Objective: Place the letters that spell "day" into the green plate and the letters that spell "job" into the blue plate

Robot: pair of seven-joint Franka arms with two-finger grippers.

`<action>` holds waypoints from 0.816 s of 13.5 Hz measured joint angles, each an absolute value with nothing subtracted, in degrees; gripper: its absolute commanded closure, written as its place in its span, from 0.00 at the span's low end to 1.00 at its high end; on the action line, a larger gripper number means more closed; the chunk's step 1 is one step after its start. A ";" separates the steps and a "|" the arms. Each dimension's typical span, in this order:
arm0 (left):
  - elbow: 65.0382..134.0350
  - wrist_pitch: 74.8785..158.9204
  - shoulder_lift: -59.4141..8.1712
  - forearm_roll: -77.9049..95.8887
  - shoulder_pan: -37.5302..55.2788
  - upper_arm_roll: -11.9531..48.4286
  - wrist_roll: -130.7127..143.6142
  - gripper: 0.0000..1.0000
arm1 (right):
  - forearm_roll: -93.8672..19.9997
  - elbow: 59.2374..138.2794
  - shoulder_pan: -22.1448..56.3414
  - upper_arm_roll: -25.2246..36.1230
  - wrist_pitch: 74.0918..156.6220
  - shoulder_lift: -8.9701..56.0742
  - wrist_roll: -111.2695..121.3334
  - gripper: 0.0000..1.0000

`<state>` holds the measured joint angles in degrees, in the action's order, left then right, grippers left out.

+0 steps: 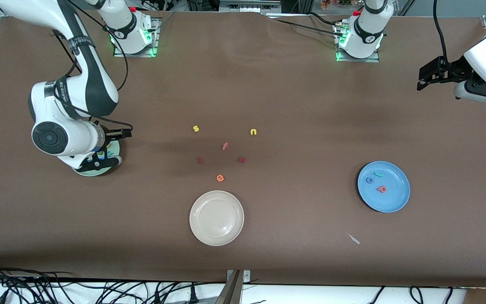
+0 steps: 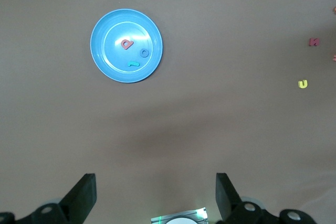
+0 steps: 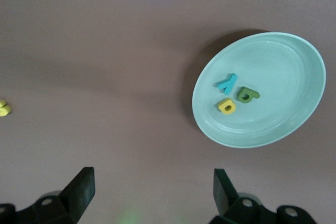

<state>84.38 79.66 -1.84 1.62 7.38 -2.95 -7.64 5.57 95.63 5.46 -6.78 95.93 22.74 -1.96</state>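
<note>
Front view: the blue plate (image 1: pixel 383 186) lay at about 4 o'clock on the counter (image 1: pixel 293 105), carrying the j (image 1: pixel 379 174), o (image 1: pixel 369 180) and b (image 1: pixel 381 189). The green plate (image 1: pixel 95 169) sat at 9 o'clock, largely covered by the right arm. The right claw (image 1: pixel 107 157) hung over it, spread and empty. The left claw (image 1: pixel 426 80), also spread, waited at 2 o'clock. A white plate (image 1: pixel 217 218) lay at 6 o'clock; s (image 1: pixel 196 128), n (image 1: pixel 253 132), f (image 1: pixel 225 146) and e (image 1: pixel 220 178) lay loose near the centre.

Left wrist view: the blue plate (image 2: pixel 126 45) held b (image 2: pixel 127 44), o (image 2: pixel 144 53) and j (image 2: pixel 133 63).

Right wrist view: the green plate (image 3: pixel 257 88) held y (image 3: pixel 227 83), d (image 3: pixel 247 95) and a (image 3: pixel 227 106), close together.
</note>
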 measured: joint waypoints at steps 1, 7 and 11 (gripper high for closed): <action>84.38 79.66 -1.84 1.62 7.39 -2.95 -7.64 0.00 | 5.57 94.53 6.22 -6.70 94.71 22.63 -2.09 0.00; 84.33 79.66 -1.85 1.62 7.38 -2.96 -7.64 0.00 | 5.58 92.94 10.21 -5.34 91.17 13.68 -1.00 0.00; 84.28 79.66 -1.87 1.62 7.38 -2.97 -7.64 0.00 | 6.60 92.06 10.65 -2.14 87.57 3.95 -0.64 0.00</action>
<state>84.28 79.66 -1.87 1.62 7.38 -2.97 -7.64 6.60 92.06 10.65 -2.14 87.57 3.95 -0.64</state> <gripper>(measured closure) 0.000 0.000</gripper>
